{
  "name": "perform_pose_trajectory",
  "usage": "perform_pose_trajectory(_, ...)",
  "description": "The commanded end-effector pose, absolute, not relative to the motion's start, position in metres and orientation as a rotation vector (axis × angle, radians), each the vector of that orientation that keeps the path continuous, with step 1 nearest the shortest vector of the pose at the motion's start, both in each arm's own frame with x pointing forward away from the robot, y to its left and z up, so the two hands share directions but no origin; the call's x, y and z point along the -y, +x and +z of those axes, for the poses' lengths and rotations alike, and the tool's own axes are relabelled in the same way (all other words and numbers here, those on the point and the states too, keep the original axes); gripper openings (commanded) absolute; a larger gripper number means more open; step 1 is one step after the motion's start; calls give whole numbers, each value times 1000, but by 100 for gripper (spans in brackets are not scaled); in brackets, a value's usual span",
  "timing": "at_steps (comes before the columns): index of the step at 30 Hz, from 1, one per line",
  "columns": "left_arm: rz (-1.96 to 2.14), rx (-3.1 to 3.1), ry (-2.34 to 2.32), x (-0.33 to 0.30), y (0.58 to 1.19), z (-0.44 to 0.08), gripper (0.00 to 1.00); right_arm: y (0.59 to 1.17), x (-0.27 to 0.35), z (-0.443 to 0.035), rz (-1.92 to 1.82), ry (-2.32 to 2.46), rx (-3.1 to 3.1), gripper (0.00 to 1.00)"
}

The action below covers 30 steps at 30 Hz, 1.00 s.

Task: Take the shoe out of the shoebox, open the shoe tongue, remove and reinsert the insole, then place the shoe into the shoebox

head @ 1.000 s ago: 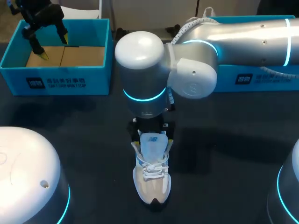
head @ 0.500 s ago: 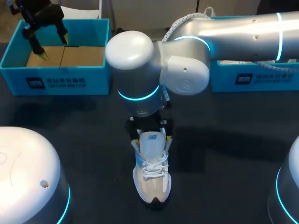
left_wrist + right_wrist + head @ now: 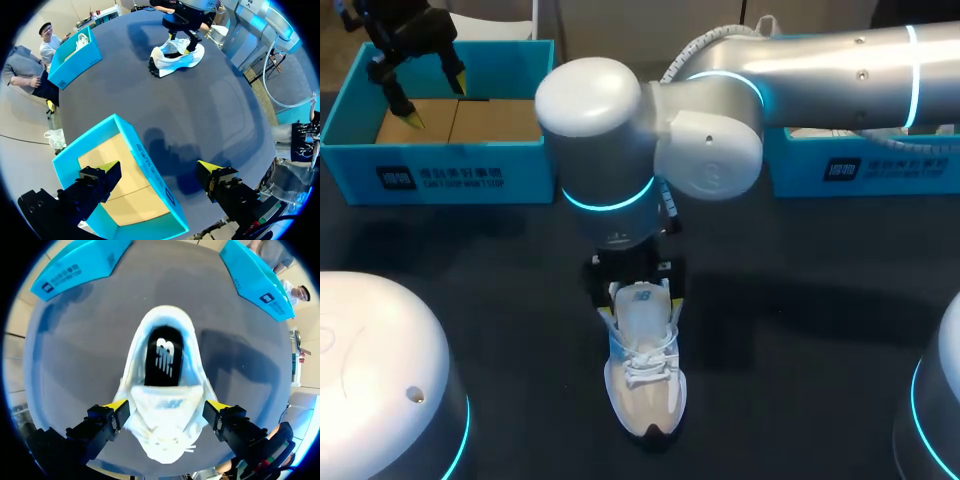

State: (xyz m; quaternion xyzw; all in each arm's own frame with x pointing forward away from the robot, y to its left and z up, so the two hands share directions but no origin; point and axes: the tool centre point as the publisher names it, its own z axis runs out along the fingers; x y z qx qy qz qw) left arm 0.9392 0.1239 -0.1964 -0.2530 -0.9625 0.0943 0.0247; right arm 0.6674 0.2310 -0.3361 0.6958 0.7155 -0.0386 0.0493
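White shoe [image 3: 645, 380] stands upright mid-counter [image 3: 800, 330], outside both boxes. Long axis runs near-far: toe twd robot, heel twd far side. Its tongue [image 3: 642, 308] carries a small logo, and the black insole [image 3: 162, 357] w/ white logo shows thru the collar. At the tongue, right pincer [image 3: 166, 405] straddles the shoe, fingers wide apart, not clamped. Over the blue shoebox [image 3: 440, 172] hangs left pincer [image 3: 157, 167], spread open. Dark print on box's front wall; 2nd blue box [image 3: 860, 165], same print, at right.
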Motion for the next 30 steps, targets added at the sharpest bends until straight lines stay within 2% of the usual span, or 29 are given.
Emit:
perform_pose_trajectory(1,287,2977,-783,-124,939,-196,100,649,-242,-325,-95,2404,-1781,100)
perform_pose_trajectory(14,287,2977,-783,-124,939,-196,100,607,-255,-293,-101,2395,-1844,99)
perform_pose_trajectory(15,287,2977,-783,-124,939,-196,100,603,-253,-292,-106,2400,-1841,87)
perform_pose_trajectory(17,287,2977,-783,-124,939,-196,100,594,-249,-290,-104,2413,-1831,48)
perform_pose_trajectory(23,287,2977,-783,-124,939,-196,100,588,-248,-286,-80,2409,-1842,32)
perform_pose_trajectory(30,287,2977,-783,-124,939,-196,100,616,-238,-294,-67,2366,-1876,31)
